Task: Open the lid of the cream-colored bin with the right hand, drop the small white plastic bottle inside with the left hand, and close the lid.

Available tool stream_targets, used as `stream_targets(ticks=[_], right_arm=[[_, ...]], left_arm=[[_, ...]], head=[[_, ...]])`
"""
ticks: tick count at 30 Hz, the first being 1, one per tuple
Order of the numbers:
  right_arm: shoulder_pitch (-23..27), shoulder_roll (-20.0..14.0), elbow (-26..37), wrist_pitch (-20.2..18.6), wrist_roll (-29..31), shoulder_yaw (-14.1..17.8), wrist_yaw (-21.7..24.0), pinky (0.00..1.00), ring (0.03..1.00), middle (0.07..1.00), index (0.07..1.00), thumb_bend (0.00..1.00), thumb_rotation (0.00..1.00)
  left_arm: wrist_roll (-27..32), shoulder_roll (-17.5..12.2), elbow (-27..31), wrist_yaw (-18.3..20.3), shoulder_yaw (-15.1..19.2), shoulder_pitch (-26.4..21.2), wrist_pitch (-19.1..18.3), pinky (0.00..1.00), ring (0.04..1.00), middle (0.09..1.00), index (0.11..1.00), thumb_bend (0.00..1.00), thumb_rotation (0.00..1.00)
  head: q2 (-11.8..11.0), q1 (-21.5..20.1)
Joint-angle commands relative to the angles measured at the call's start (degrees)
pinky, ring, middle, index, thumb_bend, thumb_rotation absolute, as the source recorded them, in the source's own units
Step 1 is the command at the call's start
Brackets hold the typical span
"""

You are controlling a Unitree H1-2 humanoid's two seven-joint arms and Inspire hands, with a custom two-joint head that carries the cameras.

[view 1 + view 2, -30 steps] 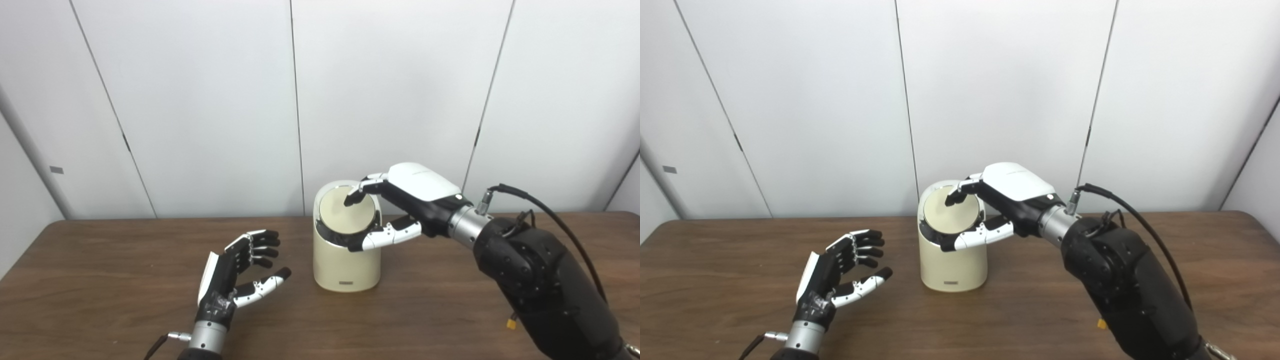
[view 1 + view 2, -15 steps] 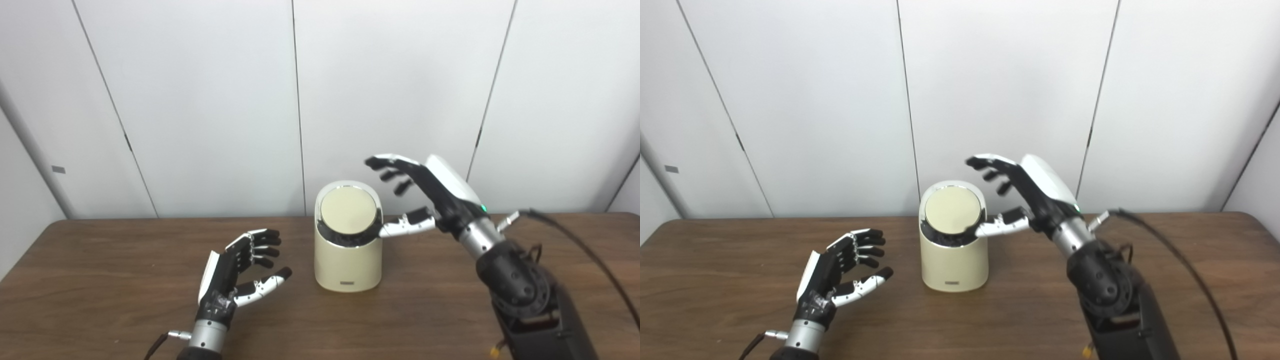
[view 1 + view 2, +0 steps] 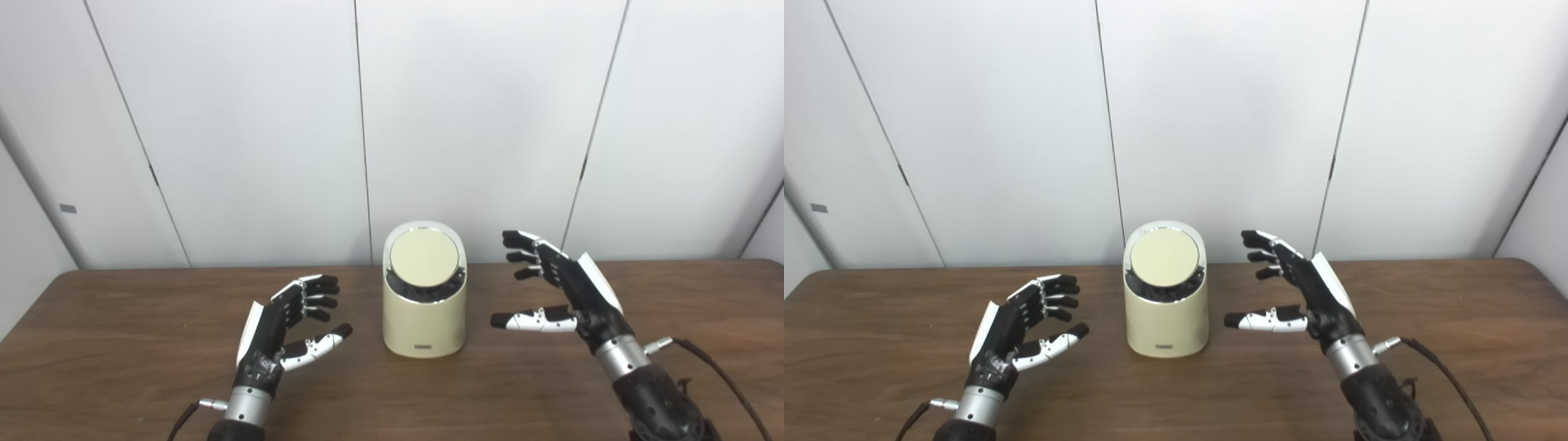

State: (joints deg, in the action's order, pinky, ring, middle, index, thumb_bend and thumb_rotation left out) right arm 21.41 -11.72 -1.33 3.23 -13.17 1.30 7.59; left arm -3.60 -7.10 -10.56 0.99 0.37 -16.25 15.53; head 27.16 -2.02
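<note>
The cream-colored bin (image 3: 424, 324) stands upright mid-table with its round lid (image 3: 424, 258) shut, tilted toward me. My right hand (image 3: 560, 288) is open and empty, to the right of the bin and apart from it, fingers spread. My left hand (image 3: 283, 324) is open and empty, to the left of the bin, palm facing it. No small white bottle shows in either view. The bin also shows in the right eye view (image 3: 1167, 324).
The brown wooden table (image 3: 122, 343) runs across the picture, its far edge against white wall panels (image 3: 245, 122). A black cable (image 3: 729, 380) trails from my right wrist over the table's right side.
My right hand lifted off the bin's lid, swung up and back, then came down to the right of the bin with fingers spread. The lid stays shut. My left hand barely moved.
</note>
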Motion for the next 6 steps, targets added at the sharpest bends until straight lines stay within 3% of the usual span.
stream_targets(ticks=[1,6], right_arm=[[0.8,0.5,1.5,2.8,1.5,0.6,-2.0,0.72,0.799,0.843,0.850,0.79,0.26],[-1.5,2.2,-0.1,5.1,3.9,1.2,-4.0,0.74,0.798,0.843,0.861,0.78,0.27]], left_arm=[[0.9,-0.6,1.1,0.3,0.5,-1.8,2.1,0.59,0.656,0.711,0.717,0.63,0.00],[3.7,-1.2,0.5,2.9,0.3,-1.7,1.8,0.56,0.659,0.736,0.742,0.62,0.00]], head=[[0.0,-0.2],[-0.3,-0.7]])
